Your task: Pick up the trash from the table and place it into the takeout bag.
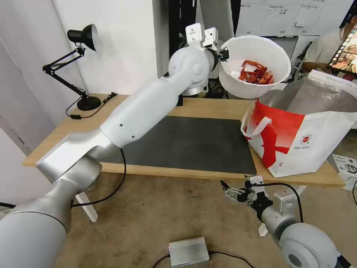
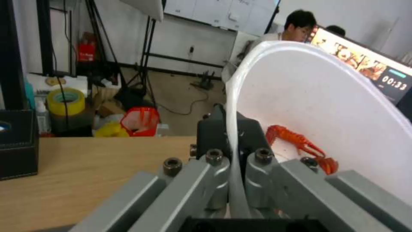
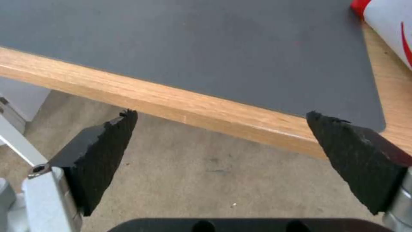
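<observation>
My left gripper [image 1: 224, 54] is shut on the rim of a white round bowl [image 1: 256, 83], holding it in the air, tilted, above the back of the table [image 1: 208, 108] and just left of the takeout bag's opening. Red scraps [image 1: 256, 72] and a white bit lie inside the bowl. In the left wrist view the fingers [image 2: 249, 135] pinch the bowl's rim [image 2: 234, 106], with red scraps [image 2: 300, 145] behind them. The red-and-white takeout bag [image 1: 301, 137] stands open on the table's right end, foil lining showing. My right gripper [image 1: 232, 193] hangs open in front of the table's front edge.
A dark grey mat [image 1: 193, 143] covers the table's middle. A black desk lamp [image 1: 81, 67] stands at the back left. A black tissue box [image 2: 17, 141] sits on the table in the left wrist view. A silver box [image 1: 188, 251] with cables lies on the floor.
</observation>
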{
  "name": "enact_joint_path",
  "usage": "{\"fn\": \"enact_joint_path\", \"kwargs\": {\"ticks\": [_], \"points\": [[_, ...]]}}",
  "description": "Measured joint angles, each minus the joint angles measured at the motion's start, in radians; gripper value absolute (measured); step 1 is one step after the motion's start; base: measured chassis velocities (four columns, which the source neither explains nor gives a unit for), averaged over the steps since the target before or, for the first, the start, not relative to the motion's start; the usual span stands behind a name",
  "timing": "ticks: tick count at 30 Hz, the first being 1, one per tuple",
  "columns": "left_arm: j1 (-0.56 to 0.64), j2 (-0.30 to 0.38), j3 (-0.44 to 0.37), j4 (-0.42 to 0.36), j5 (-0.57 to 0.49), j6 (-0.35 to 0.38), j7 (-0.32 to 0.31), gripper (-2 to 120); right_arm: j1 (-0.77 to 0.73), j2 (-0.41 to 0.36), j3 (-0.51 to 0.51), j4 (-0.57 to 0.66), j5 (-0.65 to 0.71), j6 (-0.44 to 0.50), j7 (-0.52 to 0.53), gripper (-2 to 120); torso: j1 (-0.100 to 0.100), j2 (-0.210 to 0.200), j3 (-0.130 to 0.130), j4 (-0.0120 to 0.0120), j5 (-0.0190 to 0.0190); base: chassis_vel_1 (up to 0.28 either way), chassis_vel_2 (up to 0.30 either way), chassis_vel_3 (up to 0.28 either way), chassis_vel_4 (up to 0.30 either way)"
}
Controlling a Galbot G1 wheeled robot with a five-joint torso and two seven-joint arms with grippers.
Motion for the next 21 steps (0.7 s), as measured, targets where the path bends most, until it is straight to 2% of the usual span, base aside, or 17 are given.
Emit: {"fn": "enact_joint_path", "kwargs": {"ticks": [12,21], "points": [[-0.032,-0.085,-0.010,0.050,0.012,0.001,0.019,0,0.000,0.000,0.000,0.000,0.000,0.000,0.000,100,0.000,0.000,0.000,0.0001,0.0000,0.000,0.000,0.000,0.000],[-0.032,-0.143,0.016,0.084,0.068,0.004,0.011,0,0.000,0.000,0.000,0.000,0.000,0.000,0.000,100,0.000,0.000,0.000,0.0000,0.0001,0.000,0.000,0.000,0.000]]}}
